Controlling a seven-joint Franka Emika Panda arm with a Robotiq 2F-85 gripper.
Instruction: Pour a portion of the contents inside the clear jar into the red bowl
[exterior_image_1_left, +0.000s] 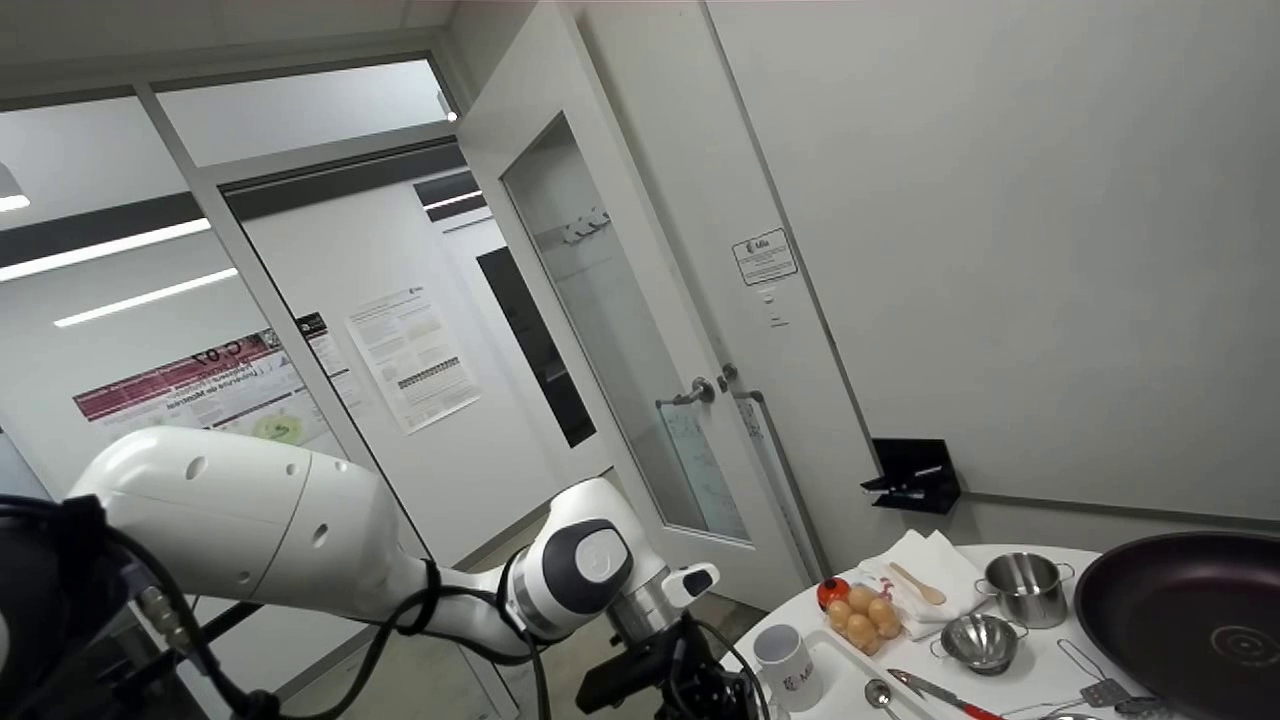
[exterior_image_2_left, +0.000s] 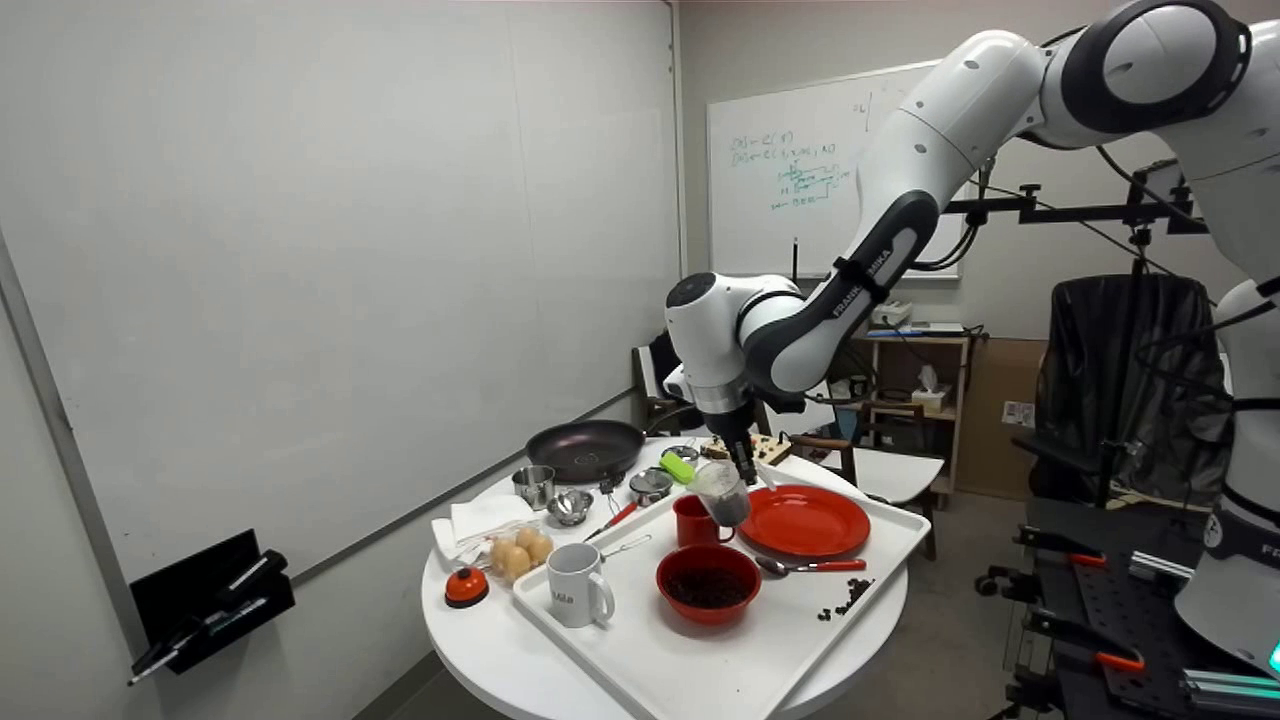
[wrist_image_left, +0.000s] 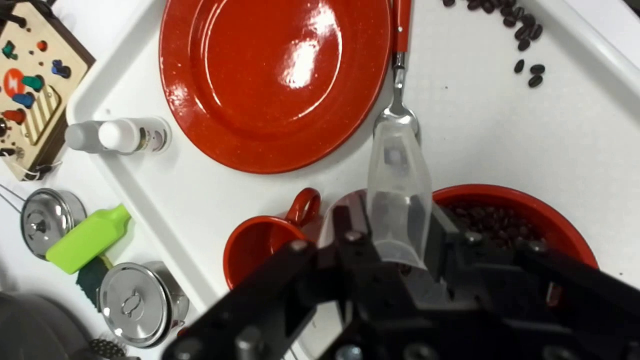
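In an exterior view, bare tray (exterior_image_2_left: 705, 668) gives passage near; farther, the red bowl (exterior_image_2_left: 710, 613) and white mug (exterior_image_2_left: 572, 588) obstruct.

White glare on red plate (wrist_image_left: 275, 82) — dark hand (wrist_image_left: 398, 225) out of focus, light strips (exterior_image_1_left: 105, 250) bright

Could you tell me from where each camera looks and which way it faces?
Wrist view: sits behind the hand, looks down at the tray; the hand shows.
An exterior view: close to the arm, tilted, faces the door; arm shows, hand cut off below.
An exterior view: sits higher than the table, faces the far whiteboard; arm, base and hand show.
Both exterior views share the mug; wrist and an exterior view, the red bowl.
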